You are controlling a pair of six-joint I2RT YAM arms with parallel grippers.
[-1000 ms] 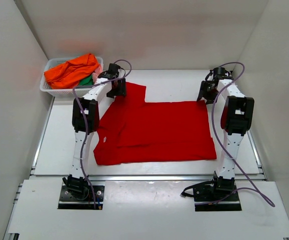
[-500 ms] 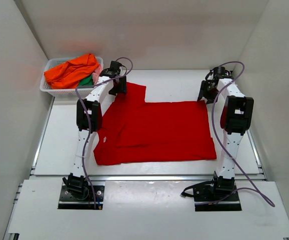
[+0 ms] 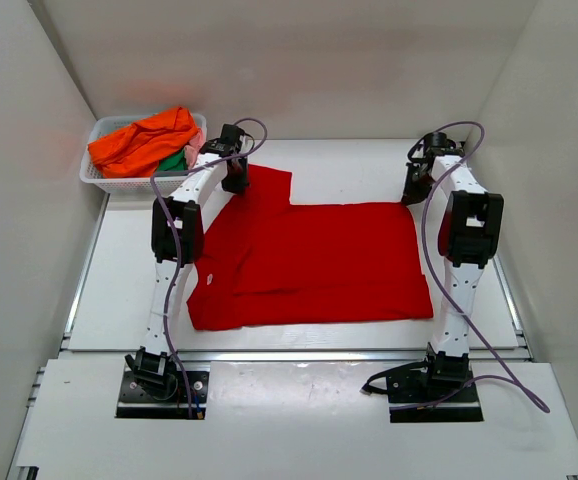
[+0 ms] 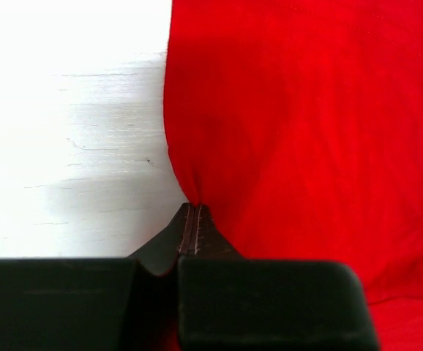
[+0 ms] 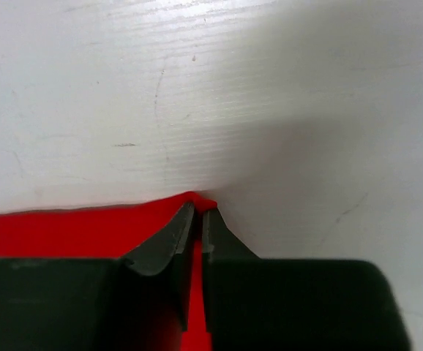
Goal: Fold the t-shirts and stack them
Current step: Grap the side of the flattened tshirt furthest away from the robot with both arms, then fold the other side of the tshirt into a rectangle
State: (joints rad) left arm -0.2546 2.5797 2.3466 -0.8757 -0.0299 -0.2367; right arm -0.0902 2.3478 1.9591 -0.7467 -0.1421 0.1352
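Note:
A bright red t-shirt lies spread flat across the middle of the table, partly folded. My left gripper is at its far left corner, shut on a pinch of the red cloth, which bunches at the fingertips. At the far right corner my right gripper is shut on the shirt's edge, with red cloth showing between the fingers. More t-shirts, an orange one over green and pink ones, are heaped in the basket.
A white mesh basket stands at the far left corner of the table. White walls enclose the table on the left, back and right. Both arm bases sit on the near edge.
Both grippers have gone from open to shut on the far corners of the red t-shirt. Each has also moved down slightly.

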